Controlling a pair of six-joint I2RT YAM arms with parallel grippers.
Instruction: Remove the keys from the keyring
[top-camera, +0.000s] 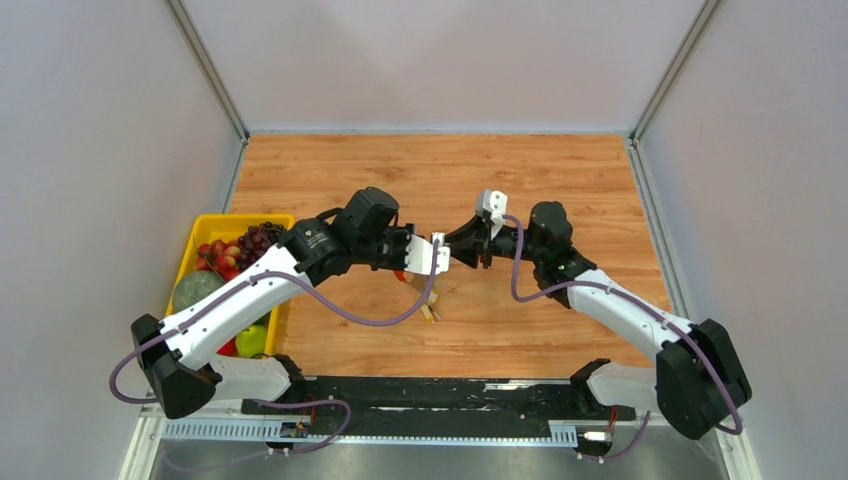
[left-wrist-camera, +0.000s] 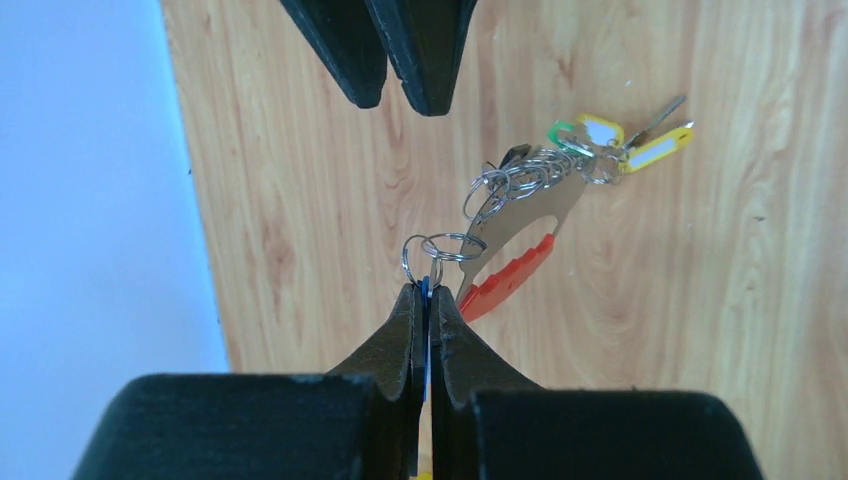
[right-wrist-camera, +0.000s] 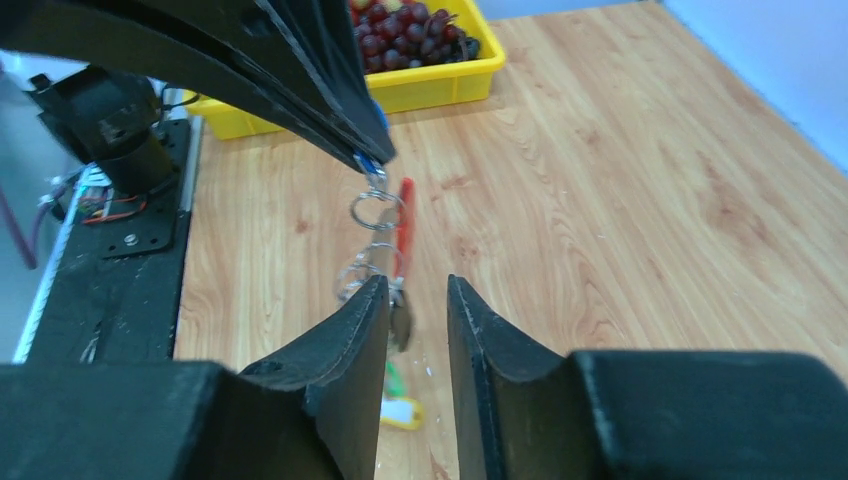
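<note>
So: left gripper (left-wrist-camera: 428, 298) clenched on the blue-headed key (left-wrist-camera: 426, 290), right gripper (right-wrist-camera: 410, 300) released.

From my seat, the keyring (left-wrist-camera: 570, 200) dangles from that pinched key by its small steel rings, with the red clip (left-wrist-camera: 508, 272) alongside, over the wooden tabletop (left-wrist-camera: 300, 200). The yellow-tagged key (left-wrist-camera: 655, 148) and the green-headed key (left-wrist-camera: 562, 130) sit at the chain's far end (I cannot tell whether they touch the wood). The right fingers stand apart just beside the hanging chain, gripping nothing, their tips facing the left gripper's tips near mid-table.
</note>
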